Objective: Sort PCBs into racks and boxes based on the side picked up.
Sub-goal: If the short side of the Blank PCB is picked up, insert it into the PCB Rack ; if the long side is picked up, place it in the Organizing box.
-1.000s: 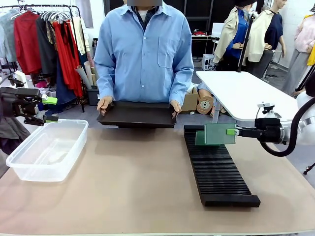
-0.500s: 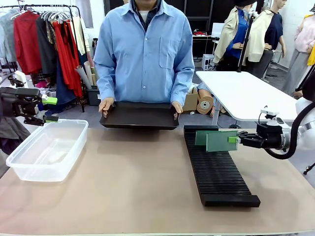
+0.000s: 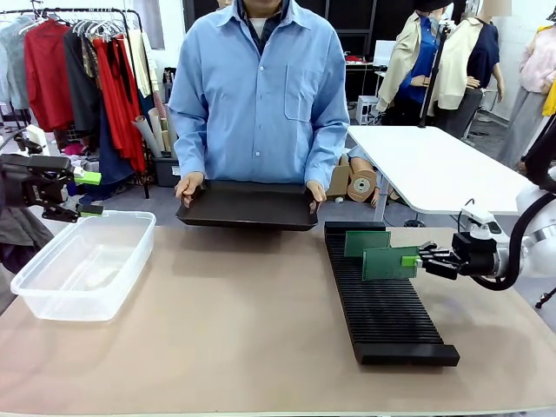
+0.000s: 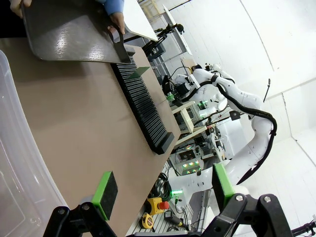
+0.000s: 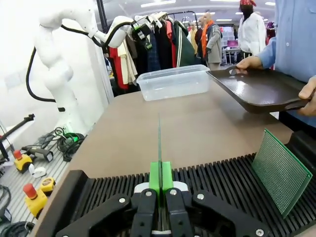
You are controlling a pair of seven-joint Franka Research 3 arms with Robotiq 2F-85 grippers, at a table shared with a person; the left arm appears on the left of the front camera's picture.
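While the right gripper (image 3: pixel 415 260) is clenched on one edge of a PCB (image 3: pixel 389 262), this board stands upright just over the rack (image 3: pixel 382 300), its long axis crosswise like the slots. A second PCB (image 3: pixel 367 242) stands slotted just behind, near the far end. Farther off, over the clear box (image 3: pixel 82 265) at the desk's left edge, the left gripper (image 3: pixel 87 193) hangs released.

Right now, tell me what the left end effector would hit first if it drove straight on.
Probably nothing nearby: the open left end effector points past the clear tub, over bare table. Depth is unclear.

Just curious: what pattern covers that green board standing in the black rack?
A fine dotted grid on the PCB, clearest in the right wrist view.
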